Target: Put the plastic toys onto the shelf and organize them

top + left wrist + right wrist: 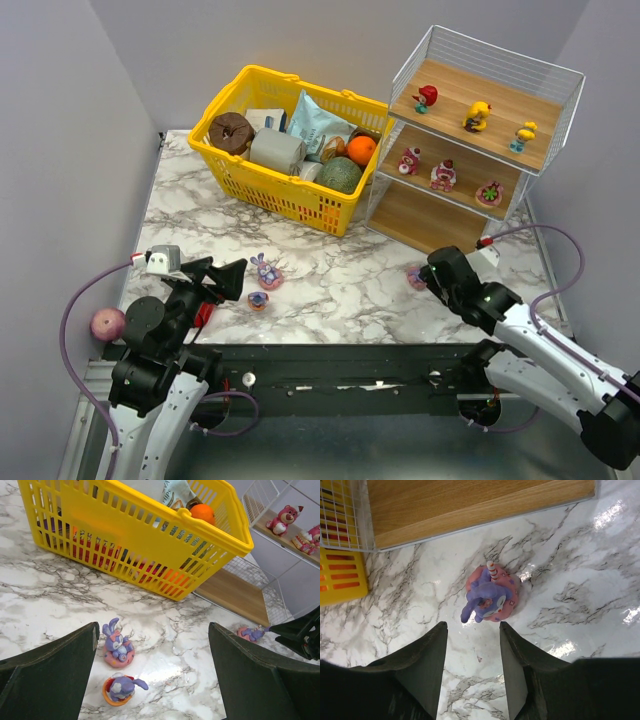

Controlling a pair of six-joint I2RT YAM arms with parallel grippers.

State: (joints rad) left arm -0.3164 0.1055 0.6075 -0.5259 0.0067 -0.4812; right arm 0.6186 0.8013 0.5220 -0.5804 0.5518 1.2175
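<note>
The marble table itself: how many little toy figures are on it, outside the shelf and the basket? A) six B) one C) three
C: a pink-based bunny and an orange-based bunny sit before the left gripper, and a third bunny lies before the right gripper.

I see a white table (330,300) veined grey like marble. The basket (290,195) is bright yellow; right of it, the shelf (450,215) is pale wood in white wire. In front of the basket, the first bunny (117,647) is purple on pink, the second bunny (120,689) purple on orange, the third bunny (490,595) purple on pink with a red-and-white striped candle.
</note>
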